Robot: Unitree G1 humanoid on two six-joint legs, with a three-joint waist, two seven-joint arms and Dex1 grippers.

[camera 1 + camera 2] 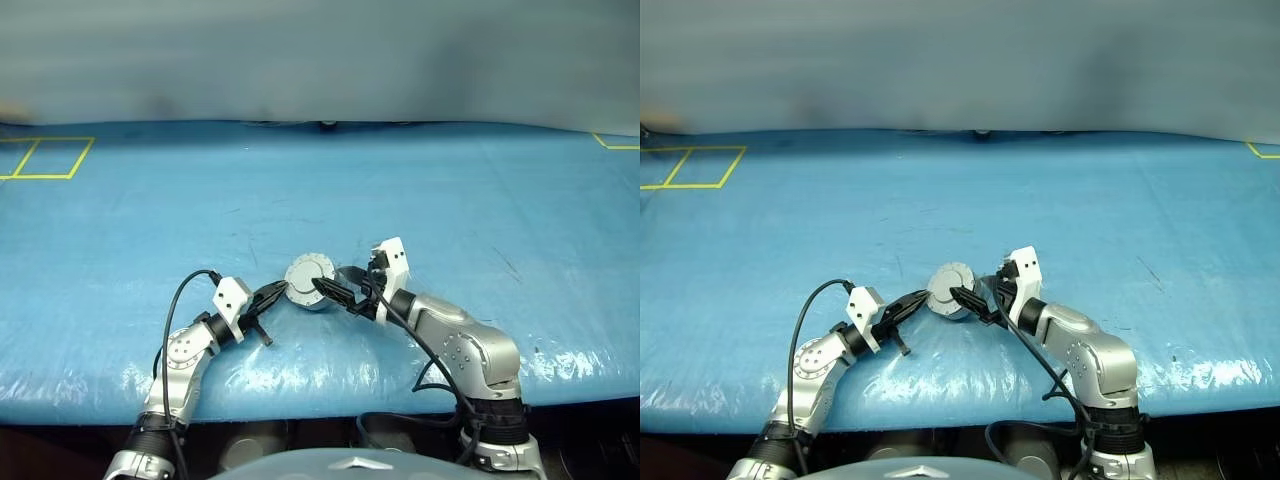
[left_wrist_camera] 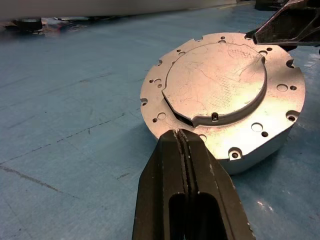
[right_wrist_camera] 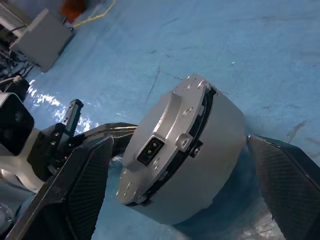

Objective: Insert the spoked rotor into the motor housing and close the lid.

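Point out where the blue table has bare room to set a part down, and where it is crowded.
Bare blue table runs wide from the motor housing back to the far edge, and out to both sides; the yellow taped squares mark the far left corner. It is crowded at the near middle: the shut left pincer and the open right pincer flank the housing, whose lid is closed.

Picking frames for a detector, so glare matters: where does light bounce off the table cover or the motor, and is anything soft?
Left eye view: white glare on the blue table cover along its near edge. Left wrist view: bright sheen on the lid; the left hand looks sharp. Right wrist view: right hand's fingers look soft, close to the camera.
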